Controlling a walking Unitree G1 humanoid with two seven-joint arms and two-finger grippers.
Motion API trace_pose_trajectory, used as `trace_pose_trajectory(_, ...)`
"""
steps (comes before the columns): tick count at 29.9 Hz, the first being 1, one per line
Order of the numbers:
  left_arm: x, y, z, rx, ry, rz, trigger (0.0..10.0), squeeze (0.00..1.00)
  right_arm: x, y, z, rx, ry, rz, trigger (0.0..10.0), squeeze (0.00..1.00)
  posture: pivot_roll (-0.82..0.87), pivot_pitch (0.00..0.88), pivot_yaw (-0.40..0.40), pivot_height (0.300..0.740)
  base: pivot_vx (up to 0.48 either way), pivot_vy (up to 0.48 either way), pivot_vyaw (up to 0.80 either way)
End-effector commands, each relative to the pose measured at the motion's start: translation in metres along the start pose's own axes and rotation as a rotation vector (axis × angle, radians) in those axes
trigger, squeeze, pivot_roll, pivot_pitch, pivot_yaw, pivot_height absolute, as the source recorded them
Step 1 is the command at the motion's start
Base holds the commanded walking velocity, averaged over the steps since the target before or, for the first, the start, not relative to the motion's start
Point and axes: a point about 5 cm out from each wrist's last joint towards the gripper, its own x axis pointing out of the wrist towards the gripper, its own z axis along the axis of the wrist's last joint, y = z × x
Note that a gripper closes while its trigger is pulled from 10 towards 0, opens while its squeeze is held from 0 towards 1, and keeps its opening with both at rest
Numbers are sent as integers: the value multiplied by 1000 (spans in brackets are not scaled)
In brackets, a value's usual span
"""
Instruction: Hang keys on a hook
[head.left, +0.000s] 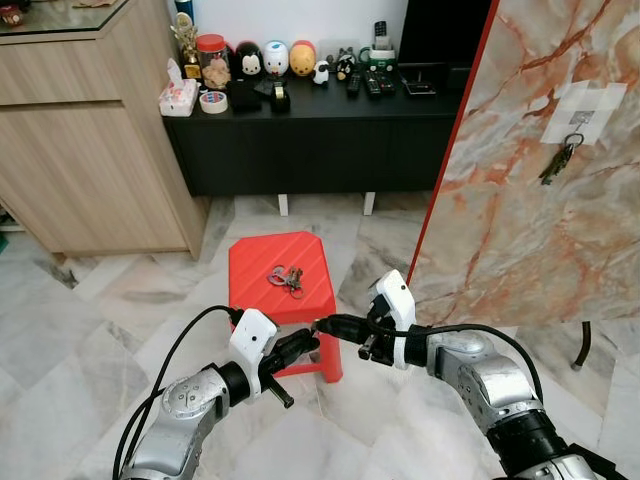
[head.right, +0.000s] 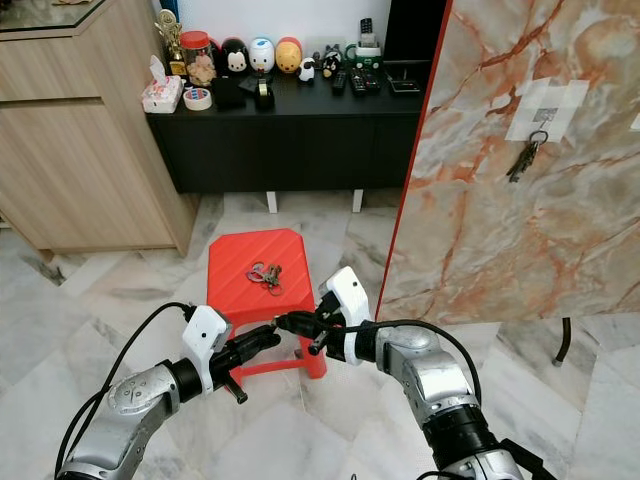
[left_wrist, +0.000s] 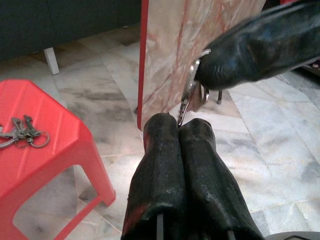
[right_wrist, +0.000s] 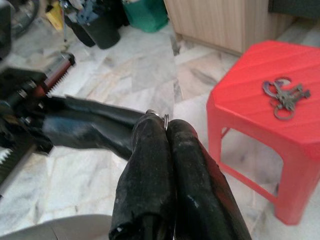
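- The left gripper (head.left: 303, 343) and right gripper (head.left: 330, 325) met fingertip to fingertip in front of the red stool (head.left: 250, 280), high over the marble floor (head.left: 120, 300).
- In the left wrist view, the left fingers (left_wrist: 162, 150) were clenched on a silver key ring (left_wrist: 189, 97), whose other end sat in the right gripper's black fingers (left_wrist: 250, 50).
- In the right wrist view, the right fingers (right_wrist: 150, 145) were pressed together with a thin ring of metal pinched at their tips.
- A second bunch of keys (head.left: 286, 278) lay loose on top of the stool, apart from both grippers.
- On the upright marble panel (head.left: 520, 200) to the right, another bunch of keys (head.left: 558, 160) hung from a hook (head.left: 574, 138) set on a white patch.
- A black bench (head.left: 300, 130) with figurines stood behind.
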Motion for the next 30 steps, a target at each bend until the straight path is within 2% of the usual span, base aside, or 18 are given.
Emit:
trace_pose_trajectory(1,-6,8,-1,9,1,39,0,0,-2,-4,-5,-11,36,-22,10000,0,109,109,-36,723,0,0,0)
trace_pose_trajectory(17,-7,7,-5,24,22,35,0,0,1,-5,-7,-20,40,-22,10000,0,110,106,-35,723,0,0,0)
trace_pose_trajectory(18,-7,8,-6,34,29,45,7922,0,1,-5,-7,-21,39,-21,10000,0,110,106,-35,723,0,0,0)
trace_pose_trajectory(20,-7,9,-7,44,36,57,7922,0,1,-5,-6,-21,38,-21,10000,0,110,106,-35,723,0,0,0)
trace_pose_trajectory(21,-7,9,-8,44,40,55,10000,0,1,-5,-6,-22,37,-22,10000,0,110,106,-35,723,0,0,0)
trace_pose_trajectory(25,-8,5,-12,38,59,15,10000,0,3,-4,-1,-32,25,-19,10000,0,110,106,-35,723,0,0,0)
trace_pose_trajectory(26,-8,5,-12,39,59,19,10000,431,3,-4,0,-33,22,-19,10000,0,111,110,-36,723,0,0,0)
trace_pose_trajectory(27,-8,6,-13,38,60,23,10000,1000,3,-4,2,-34,16,-19,10000,0,111,110,-36,723,0,0,0)
trace_pose_trajectory(30,-8,5,-13,30,58,20,10000,1000,4,-3,7,-36,0,-12,10000,0,111,110,-36,723,0,0,0)
